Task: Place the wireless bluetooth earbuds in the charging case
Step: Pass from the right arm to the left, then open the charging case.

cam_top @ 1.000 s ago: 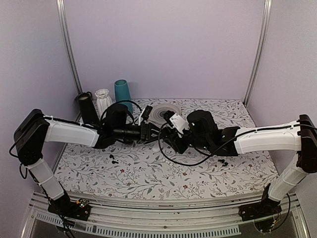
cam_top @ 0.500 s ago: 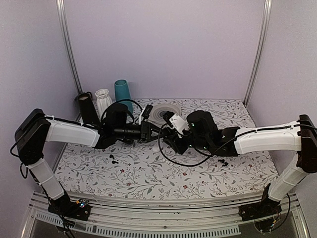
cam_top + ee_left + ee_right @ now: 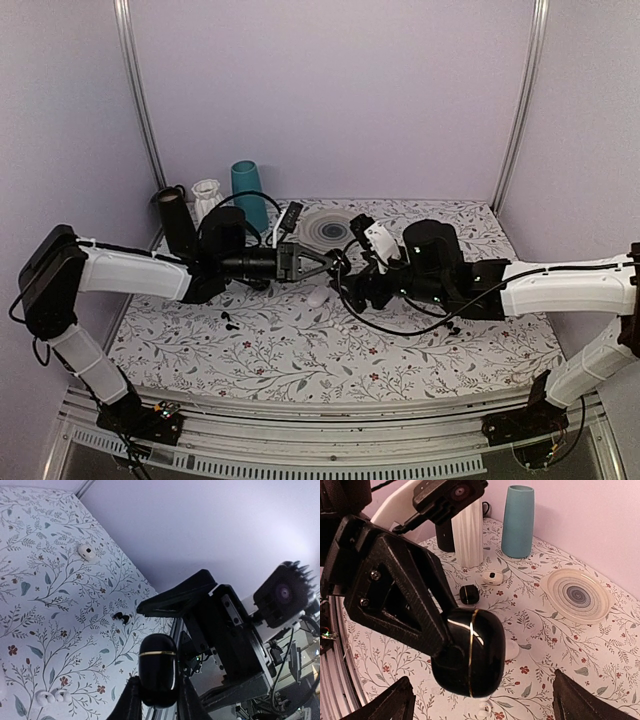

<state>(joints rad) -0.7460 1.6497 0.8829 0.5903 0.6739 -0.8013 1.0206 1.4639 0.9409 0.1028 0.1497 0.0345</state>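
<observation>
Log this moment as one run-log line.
left gripper: shut on glossy black pebble-shaped charging case, lid closed | right gripper: open, facing case | tiny black earbuds: loose on table

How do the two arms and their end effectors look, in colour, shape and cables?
The left arm and right arm have white tubular links between bulky black joint housings, with loose black cables looping near the wrists. The left end effector and right end effector are matte black with flat, angular fingers.
</observation>
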